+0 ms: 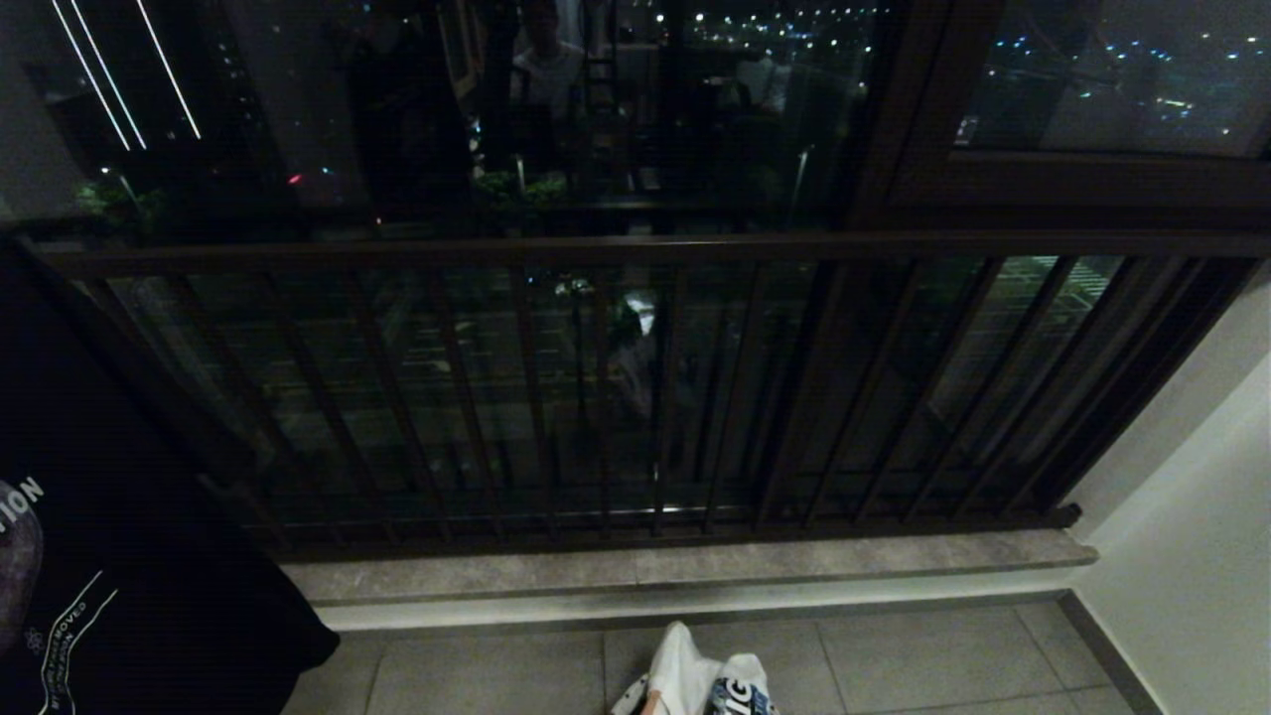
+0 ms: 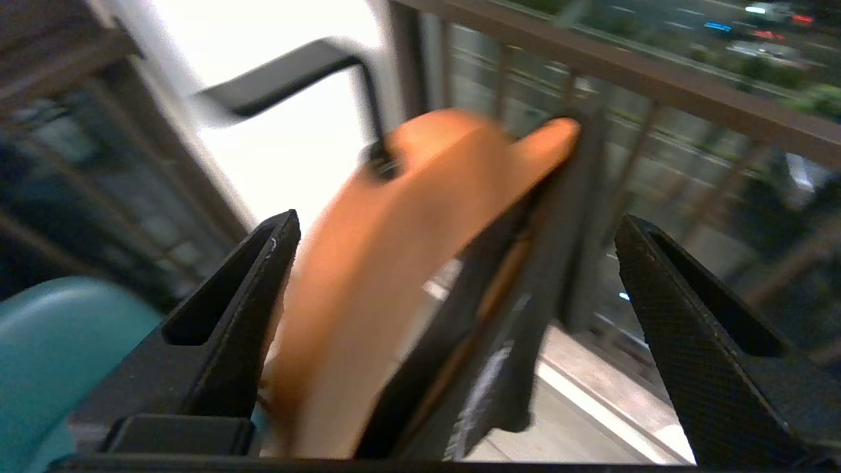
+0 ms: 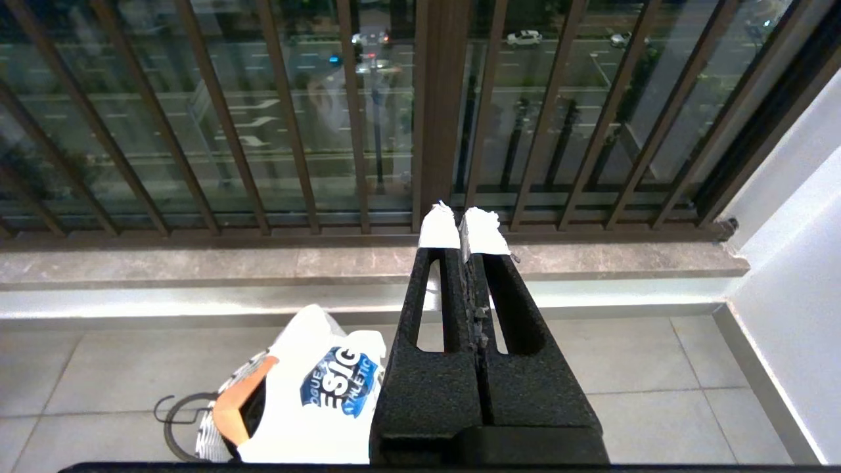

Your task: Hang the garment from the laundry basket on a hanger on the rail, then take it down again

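Left gripper [image 2: 453, 276], jaws spread wide, straddles an orange hanger [image 2: 368, 282] carrying a dark shirt [image 2: 499, 368]; nothing is clamped. Right gripper [image 3: 465, 226] is clenched empty above the white shirt [image 3: 315, 394] on the floor. Judged step: seizing the hanger, which calls for closing squarely on it.

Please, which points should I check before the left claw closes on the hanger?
1. Left claw open: ok.
2. Orange hanger between its fingers: ok.
3. Fingers touching the hanger: cannot tell, blurred.
4. Black garment draped on that hanger: ok.
5. Right claw shut, empty, away from the work: ok.
6. White garment off the floor: not ok, it lies on the tiles.
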### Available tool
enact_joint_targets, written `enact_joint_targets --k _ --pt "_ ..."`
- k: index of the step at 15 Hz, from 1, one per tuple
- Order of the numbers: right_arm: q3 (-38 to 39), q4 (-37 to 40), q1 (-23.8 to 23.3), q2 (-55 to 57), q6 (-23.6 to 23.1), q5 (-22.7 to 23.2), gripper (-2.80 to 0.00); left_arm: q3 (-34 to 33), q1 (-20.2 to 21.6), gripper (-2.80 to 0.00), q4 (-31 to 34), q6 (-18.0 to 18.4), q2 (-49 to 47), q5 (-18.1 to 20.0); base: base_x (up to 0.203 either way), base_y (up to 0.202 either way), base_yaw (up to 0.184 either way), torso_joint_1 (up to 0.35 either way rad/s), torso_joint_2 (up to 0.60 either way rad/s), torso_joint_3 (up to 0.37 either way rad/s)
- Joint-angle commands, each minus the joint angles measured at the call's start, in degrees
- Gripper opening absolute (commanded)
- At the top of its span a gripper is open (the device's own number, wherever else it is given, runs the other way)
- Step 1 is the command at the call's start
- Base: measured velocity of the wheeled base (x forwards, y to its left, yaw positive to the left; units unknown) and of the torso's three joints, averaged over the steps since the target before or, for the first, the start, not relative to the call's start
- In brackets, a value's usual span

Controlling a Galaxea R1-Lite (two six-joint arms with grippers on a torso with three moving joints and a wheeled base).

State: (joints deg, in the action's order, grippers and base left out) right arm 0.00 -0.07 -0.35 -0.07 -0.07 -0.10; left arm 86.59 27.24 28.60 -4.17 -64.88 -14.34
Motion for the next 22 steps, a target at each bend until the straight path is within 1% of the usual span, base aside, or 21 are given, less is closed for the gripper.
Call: enact_joint_targets --k 1,2,4,6,8,10,12,14,16,18,19,22 --pt "0.0 0.0 0.0 0.0 0.0 0.0 -2.8 -0.1 1.8 0.0 0.1 -0.3 -0.2 3.5 0.0 0.0 0.0 0.0 0.0 0.0" --pt "0.0 0.0 0.0 0.0 0.0 0.0 -2.8 -0.1 3.1 0.0 0.1 -0.5 -0.2 6.4 0.0 0.0 0.0 0.0 0.0 0.0" --pt "0.0 0.0 0.0 0.0 0.0 0.0 -2.8 -0.1 5.1 0.0 0.1 -0.7 -0.6 10.9 0.0 0.0 0.0 0.0 0.0 0.0" --pt "0.0 0.0 0.0 0.0 0.0 0.0 -2.8 -0.1 5.9 0.0 0.1 -0.8 -1.3 13.9 0.0 0.0 0.0 0.0 0.0 0.0" --pt "0.0 0.0 0.0 0.0 0.0 0.0 -2.8 -0.1 6.2 0.0 -0.5 -0.8 -1.8 14.3 0.0 0.0 0.0 0.0 0.0 0.0" --pt "0.0 0.0 0.0 0.0 0.0 0.0 -2.8 -0.2 6.2 0.0 -3.0 -1.7 -2.3 14.3 0.0 0.0 0.0 0.0 0.0 0.0" --pt "0.0 0.0 0.0 0.0 0.0 0.0 -2.8 -0.2 6.6 0.0 -3.8 -2.0 -2.7 14.3 0.0 0.0 0.0 0.0 0.0 0.0" --pt "0.0 0.0 0.0 0.0 0.0 0.0 -2.8 -0.1 8.2 0.0 -4.1 -2.0 -3.4 14.3 0.0 0.0 0.0 0.0 0.0 0.0" --pt "0.0 0.0 0.0 0.0 0.0 0.0 -2.8 -0.2 9.0 0.0 -5.6 -2.0 -4.0 14.3 0.0 0.0 0.0 0.0 0.0 0.0" --pt "0.0 0.0 0.0 0.0 0.0 0.0 -2.8 -0.1 9.6 0.0 -5.7 -2.0 -4.0 14.3 0.0 0.0 0.0 0.0 0.0 0.0" --pt "0.0 0.0 0.0 0.0 0.0 0.0 -2.8 -0.2 9.7 -2.8 -5.7 -2.0 -4.0 14.3 0.0 0.0 0.0 0.0 0.0 0.0" --pt "0.0 0.0 0.0 0.0 0.0 0.0 -2.8 -0.1 10.0 -2.8 -5.7 -2.0 -4.0 14.3 0.0 0.0 0.0 0.0 0.0 0.0"
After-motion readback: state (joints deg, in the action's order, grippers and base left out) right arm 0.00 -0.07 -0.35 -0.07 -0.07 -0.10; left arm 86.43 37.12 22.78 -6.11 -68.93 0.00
